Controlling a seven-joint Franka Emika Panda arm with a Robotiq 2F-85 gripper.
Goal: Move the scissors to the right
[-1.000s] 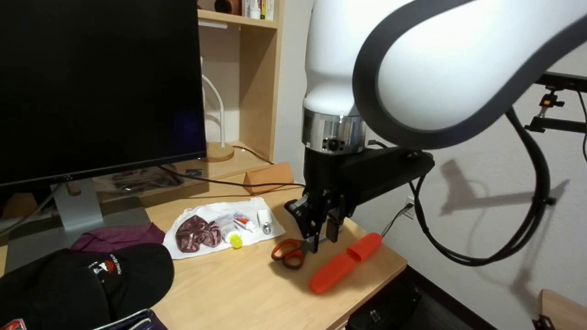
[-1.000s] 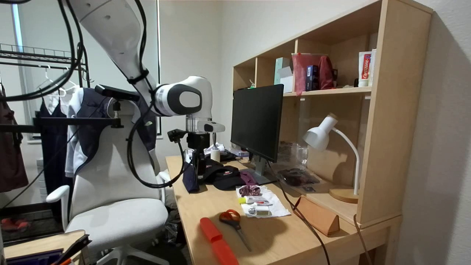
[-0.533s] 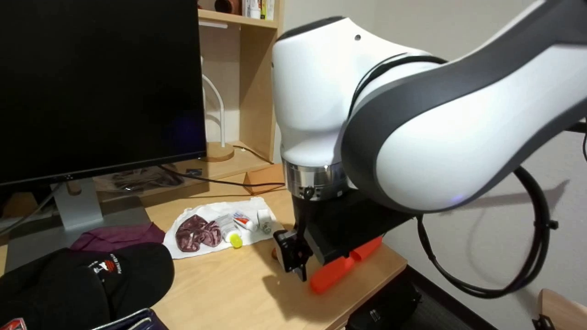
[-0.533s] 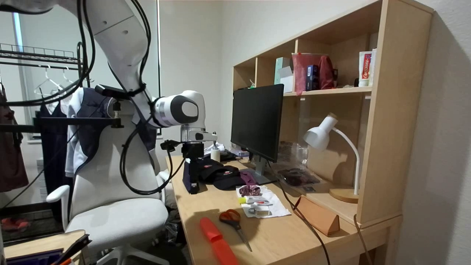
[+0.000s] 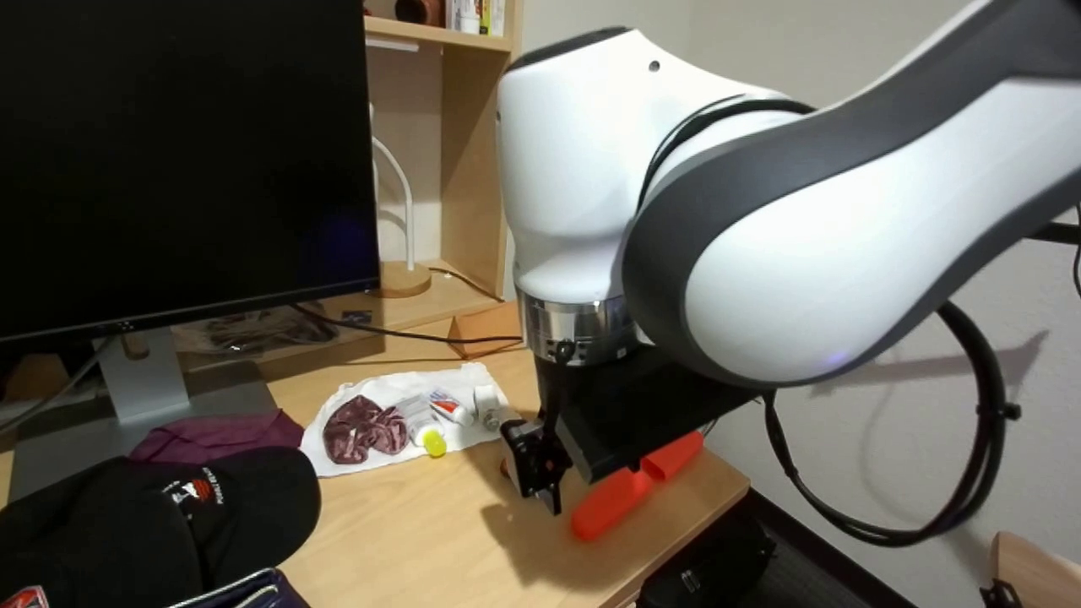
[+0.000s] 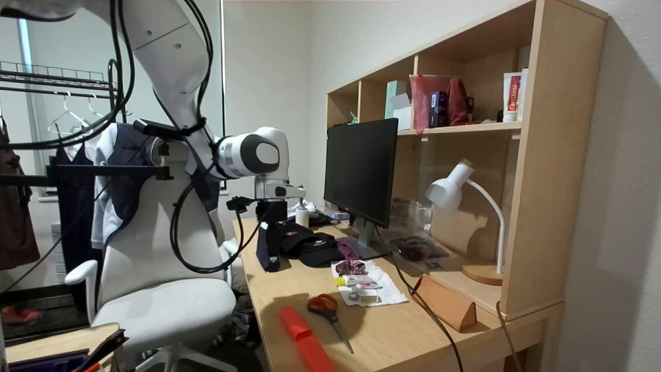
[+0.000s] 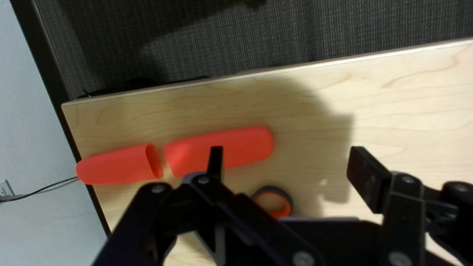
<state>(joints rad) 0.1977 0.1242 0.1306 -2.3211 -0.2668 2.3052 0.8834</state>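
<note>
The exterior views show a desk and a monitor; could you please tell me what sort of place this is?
Probably a bedroom or home office: an exterior view shows a computer monitor, an office chair and hanging garments.

The gripper point(image 7: 286, 162) stands above the table point(image 7: 406, 111), its jaws wide apart. It partly hides the scissors point(image 7: 283, 211), of which one orange loop is visible. A hollow red tube point(image 7: 114, 166) lies just beside a second red piece point(image 7: 247, 146), nearly in one line with it.
</note>
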